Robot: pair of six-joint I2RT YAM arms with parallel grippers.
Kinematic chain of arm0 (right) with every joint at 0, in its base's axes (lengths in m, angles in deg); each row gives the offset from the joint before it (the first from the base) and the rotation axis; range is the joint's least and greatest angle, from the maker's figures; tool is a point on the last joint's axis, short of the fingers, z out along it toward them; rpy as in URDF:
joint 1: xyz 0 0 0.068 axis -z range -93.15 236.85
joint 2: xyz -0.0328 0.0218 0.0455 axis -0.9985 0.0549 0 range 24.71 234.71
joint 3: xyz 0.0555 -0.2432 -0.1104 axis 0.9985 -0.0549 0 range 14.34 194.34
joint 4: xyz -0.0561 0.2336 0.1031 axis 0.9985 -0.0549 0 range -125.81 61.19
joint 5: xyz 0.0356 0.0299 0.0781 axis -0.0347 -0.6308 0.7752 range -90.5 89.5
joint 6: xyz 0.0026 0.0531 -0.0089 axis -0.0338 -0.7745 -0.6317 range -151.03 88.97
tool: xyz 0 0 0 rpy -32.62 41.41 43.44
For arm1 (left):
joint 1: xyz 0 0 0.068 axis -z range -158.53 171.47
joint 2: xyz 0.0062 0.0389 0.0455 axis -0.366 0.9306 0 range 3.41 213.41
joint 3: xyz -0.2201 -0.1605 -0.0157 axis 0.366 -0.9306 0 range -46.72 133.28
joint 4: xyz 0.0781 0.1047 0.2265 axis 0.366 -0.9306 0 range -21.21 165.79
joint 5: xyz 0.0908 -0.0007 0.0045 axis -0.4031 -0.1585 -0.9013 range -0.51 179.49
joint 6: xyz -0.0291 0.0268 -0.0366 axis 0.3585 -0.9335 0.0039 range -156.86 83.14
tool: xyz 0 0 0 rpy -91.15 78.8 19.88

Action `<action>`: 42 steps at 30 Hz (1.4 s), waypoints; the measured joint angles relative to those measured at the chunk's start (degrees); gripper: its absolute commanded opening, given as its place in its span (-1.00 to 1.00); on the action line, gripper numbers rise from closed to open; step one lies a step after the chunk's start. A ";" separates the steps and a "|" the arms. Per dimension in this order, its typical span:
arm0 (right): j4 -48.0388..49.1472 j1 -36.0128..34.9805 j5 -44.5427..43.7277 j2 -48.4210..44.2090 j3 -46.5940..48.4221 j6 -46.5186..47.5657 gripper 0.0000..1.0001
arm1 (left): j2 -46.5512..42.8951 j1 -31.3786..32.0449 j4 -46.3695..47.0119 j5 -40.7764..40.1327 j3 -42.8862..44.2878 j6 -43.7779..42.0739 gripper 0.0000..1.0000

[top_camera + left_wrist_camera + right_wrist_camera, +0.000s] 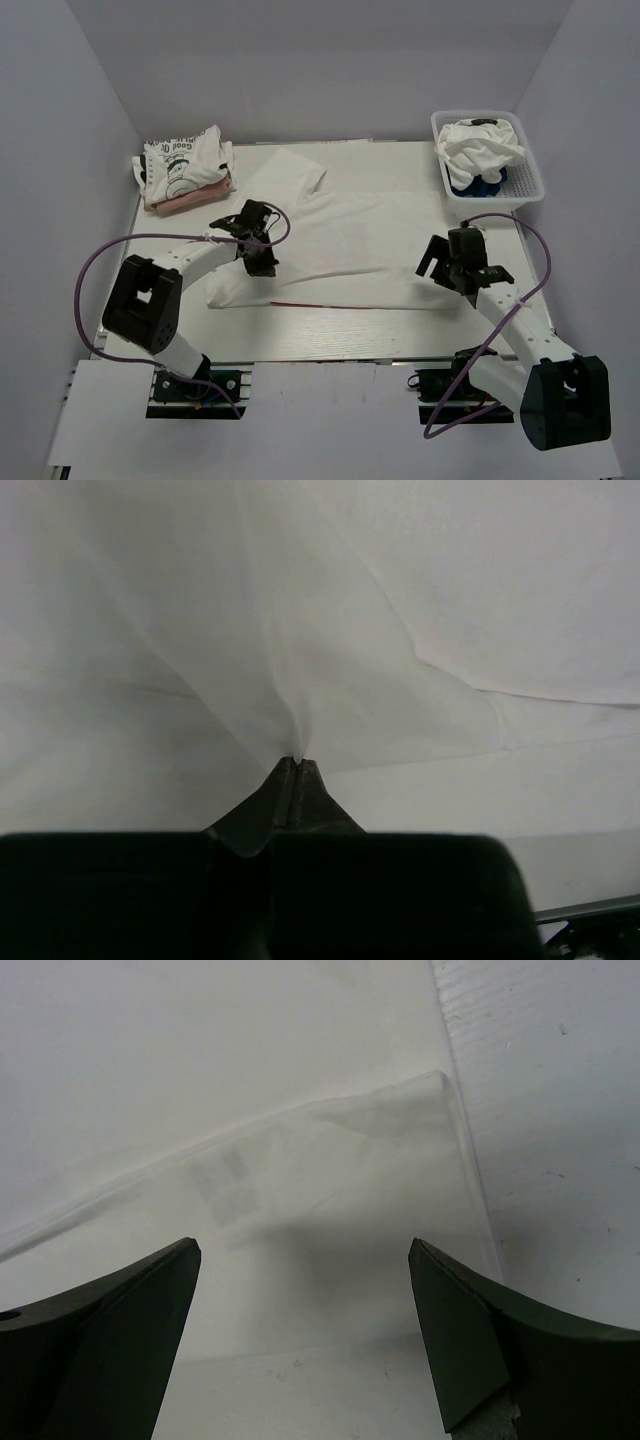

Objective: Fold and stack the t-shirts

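As the left gripper (pixel 297 763) pinches just a thin tuck of shirt (pixel 340 245) and the right gripper (pixel 303 1248) gapes, lifting may slip it.

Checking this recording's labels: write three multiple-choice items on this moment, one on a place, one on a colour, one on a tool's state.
1. The white plastic lattice basket stands: A far right; B far left; C near centre.
2. The soft cloth t-shirt spread between the arms is: A navy; B white; C pink.
3. The left tool is: A wide open; B shut on that t-shirt; C out of view.
Key: A, seen far right from above; B, plainly white; B, its fingers pinch a fold.
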 measured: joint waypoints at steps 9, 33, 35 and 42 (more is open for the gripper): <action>-0.70 0.09 -2.40 -2.05 0.63 0.20 0.81 | 3.87 2.51 -0.98 -3.74 5.09 -0.74 -1.00; -2.91 0.11 -3.15 -3.54 0.79 0.31 0.81 | 22.03 4.50 2.47 -13.05 29.03 -3.89 -1.00; -2.91 0.11 -3.15 -3.04 0.90 0.31 0.81 | 24.13 4.52 3.78 -13.14 31.19 -4.57 -1.00; -3.23 0.11 -3.37 -1.44 0.92 0.79 0.81 | 29.44 4.57 6.45 -12.52 35.60 -7.30 -0.96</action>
